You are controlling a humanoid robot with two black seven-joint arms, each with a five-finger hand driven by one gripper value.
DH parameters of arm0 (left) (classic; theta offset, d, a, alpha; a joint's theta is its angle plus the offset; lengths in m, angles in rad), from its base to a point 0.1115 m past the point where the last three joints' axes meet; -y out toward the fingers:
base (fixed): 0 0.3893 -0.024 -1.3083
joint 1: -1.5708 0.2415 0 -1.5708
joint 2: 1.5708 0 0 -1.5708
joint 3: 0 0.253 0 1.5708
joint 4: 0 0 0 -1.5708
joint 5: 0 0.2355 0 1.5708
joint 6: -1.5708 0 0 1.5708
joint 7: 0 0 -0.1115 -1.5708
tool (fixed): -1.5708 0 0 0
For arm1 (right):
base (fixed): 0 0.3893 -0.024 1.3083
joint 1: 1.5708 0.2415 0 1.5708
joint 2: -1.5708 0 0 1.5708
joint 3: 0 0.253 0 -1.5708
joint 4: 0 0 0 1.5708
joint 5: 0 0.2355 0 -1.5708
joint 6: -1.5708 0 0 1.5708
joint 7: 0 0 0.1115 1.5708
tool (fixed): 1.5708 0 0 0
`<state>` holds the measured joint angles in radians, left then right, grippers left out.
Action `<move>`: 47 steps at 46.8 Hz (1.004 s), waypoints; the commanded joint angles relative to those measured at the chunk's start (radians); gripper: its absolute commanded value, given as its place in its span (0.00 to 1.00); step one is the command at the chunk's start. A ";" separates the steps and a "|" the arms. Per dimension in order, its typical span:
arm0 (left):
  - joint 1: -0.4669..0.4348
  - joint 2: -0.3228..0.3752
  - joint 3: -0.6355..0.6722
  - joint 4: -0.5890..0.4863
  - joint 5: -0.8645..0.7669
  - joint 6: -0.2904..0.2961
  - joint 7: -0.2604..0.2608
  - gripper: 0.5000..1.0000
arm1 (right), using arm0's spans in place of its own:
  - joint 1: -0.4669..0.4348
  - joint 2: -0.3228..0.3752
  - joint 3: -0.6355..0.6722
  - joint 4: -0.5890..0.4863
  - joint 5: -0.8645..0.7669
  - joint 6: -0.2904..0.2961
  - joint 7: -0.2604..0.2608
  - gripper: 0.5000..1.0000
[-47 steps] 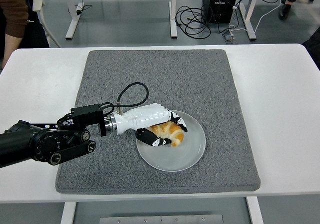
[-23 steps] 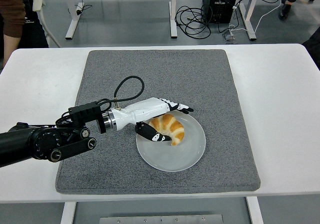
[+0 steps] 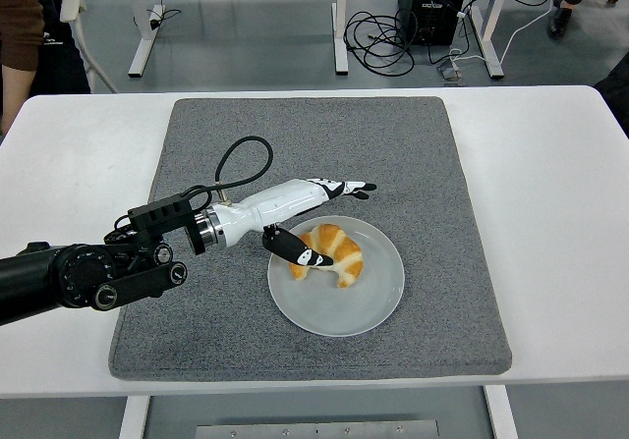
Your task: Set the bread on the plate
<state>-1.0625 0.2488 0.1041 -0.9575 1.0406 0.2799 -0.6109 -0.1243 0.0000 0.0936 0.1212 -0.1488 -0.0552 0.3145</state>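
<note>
Under me: a grey mat (image 3: 314, 144) covering most of the white counter (image 3: 550, 213). Beyond the far edge, grey floor with a coil of black cables (image 3: 383, 41) beside a black computer tower (image 3: 432, 2). White desk legs (image 3: 145, 36) stand there. A person's brown sleeve (image 3: 20, 17) shows top left.

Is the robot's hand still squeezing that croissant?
No, the left hand has its fingers spread open above the croissant, which lies free on the plate.
</note>
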 commanded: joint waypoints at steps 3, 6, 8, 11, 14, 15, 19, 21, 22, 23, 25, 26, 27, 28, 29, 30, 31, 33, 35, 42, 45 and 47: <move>0.001 0.006 -0.003 0.000 -0.013 -0.005 0.000 0.91 | 0.000 0.000 0.000 0.000 0.000 0.000 0.000 1.00; -0.001 0.006 -0.003 0.000 -0.051 -0.008 0.000 0.92 | 0.000 0.000 0.000 0.000 0.000 0.000 0.000 1.00; -0.002 0.006 -0.001 0.000 -0.085 -0.010 0.000 0.92 | 0.000 0.000 0.000 0.000 0.000 0.000 0.000 1.00; -0.007 0.004 -0.001 0.000 -0.137 -0.016 0.000 0.93 | 0.000 0.000 0.000 0.000 0.000 0.000 0.000 1.00; -0.011 0.004 -0.001 0.000 -0.174 -0.028 0.000 0.93 | 0.000 0.000 0.000 0.000 0.000 0.000 0.000 1.00; -0.013 0.004 -0.003 0.000 -0.183 -0.033 0.000 0.93 | 0.000 0.000 0.000 0.000 0.000 0.000 0.000 1.00; -0.016 0.006 -0.017 0.002 -0.230 -0.060 0.000 0.93 | 0.000 0.000 0.000 0.000 0.000 0.000 0.000 1.00; -0.017 0.006 -0.027 0.002 -0.258 -0.077 0.000 0.93 | 0.000 0.000 0.000 0.000 0.000 0.000 0.000 1.00; -0.017 0.006 -0.033 0.002 -0.272 -0.087 0.000 0.93 | 0.000 0.000 0.000 0.000 0.000 0.000 0.000 1.00; -0.017 0.007 -0.041 0.002 -0.284 -0.097 0.000 0.93 | 0.000 0.000 0.000 0.000 0.000 0.000 0.000 1.00; -0.022 0.012 -0.055 0.003 -0.312 -0.117 0.000 0.93 | 0.000 0.000 0.000 0.000 0.000 0.000 0.000 1.00; -0.024 0.012 -0.063 0.003 -0.326 -0.128 0.000 0.93 | 0.000 0.000 0.000 0.000 0.000 0.000 0.000 1.00; -0.025 0.014 -0.070 0.003 -0.341 -0.140 0.000 0.93 | 0.000 0.000 0.000 0.000 0.000 0.000 0.000 1.00; -0.025 0.017 -0.079 0.005 -0.355 -0.149 0.000 0.93 | 0.000 0.000 0.000 0.000 0.000 0.000 0.000 1.00; -0.025 0.020 -0.089 0.006 -0.366 -0.160 0.000 0.93 | 0.000 0.000 0.000 0.000 0.000 0.000 0.000 1.00; -0.025 0.023 -0.099 0.009 -0.378 -0.171 0.000 0.93 | 0.000 0.000 0.000 0.000 0.000 0.000 0.000 1.00; -0.025 0.027 -0.112 0.011 -0.389 -0.180 0.000 0.93 | 0.000 0.000 0.000 0.000 0.000 0.000 0.000 1.00; -0.027 0.029 -0.130 0.016 -0.407 -0.202 0.000 0.93 | 0.000 0.000 0.000 0.000 0.000 0.000 0.000 1.00; -0.025 0.033 -0.151 0.017 -0.422 -0.223 0.000 0.93 | 0.000 0.000 0.000 0.000 0.000 0.000 0.000 1.00; -0.024 0.055 -0.214 0.026 -0.464 -0.286 0.000 0.93 | 0.000 0.000 0.000 0.000 0.000 0.000 0.000 1.00; -0.022 0.056 -0.240 0.043 -0.493 -0.309 0.000 0.93 | 0.000 0.000 0.000 0.000 0.000 0.000 0.000 1.00; -0.021 0.056 -0.254 0.060 -0.516 -0.324 0.000 0.93 | 0.000 0.000 0.000 0.000 0.000 0.000 0.000 1.00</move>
<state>-1.0851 0.3053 -0.1321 -0.9164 0.5513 -0.0253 -0.6109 -0.1242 0.0000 0.0936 0.1212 -0.1488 -0.0552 0.3146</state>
